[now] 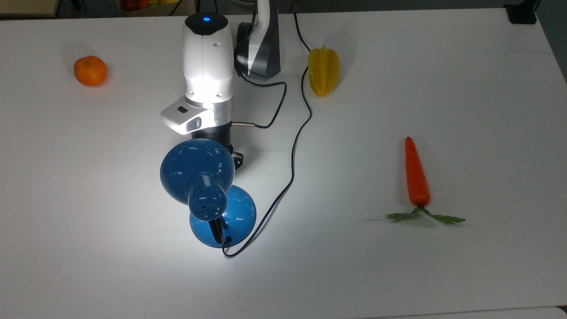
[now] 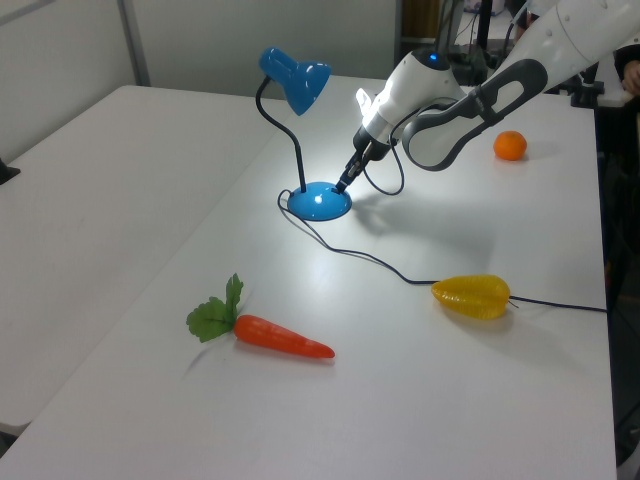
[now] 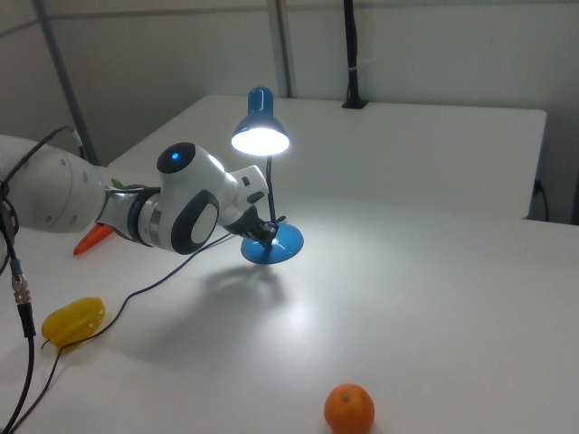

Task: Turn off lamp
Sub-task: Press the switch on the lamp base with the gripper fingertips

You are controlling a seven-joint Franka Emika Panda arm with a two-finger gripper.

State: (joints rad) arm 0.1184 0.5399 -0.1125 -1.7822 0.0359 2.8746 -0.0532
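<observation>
On the white bench [image 1: 443, 66], view by view:
top view: the lamp [image 1: 208, 190] is standing left of centre, its shade partly covering the end effector [image 1: 234, 160]; an orange [image 1: 90, 70] is lying far left.
left view: the end effector [image 2: 343, 184] is touching the far right rim of the lamp [image 2: 305, 140] base; finger state: cannot tell.
right view: the lamp [image 3: 262, 172] is glowing; the end effector [image 3: 269, 231] is meeting its base from the right view's left.
</observation>
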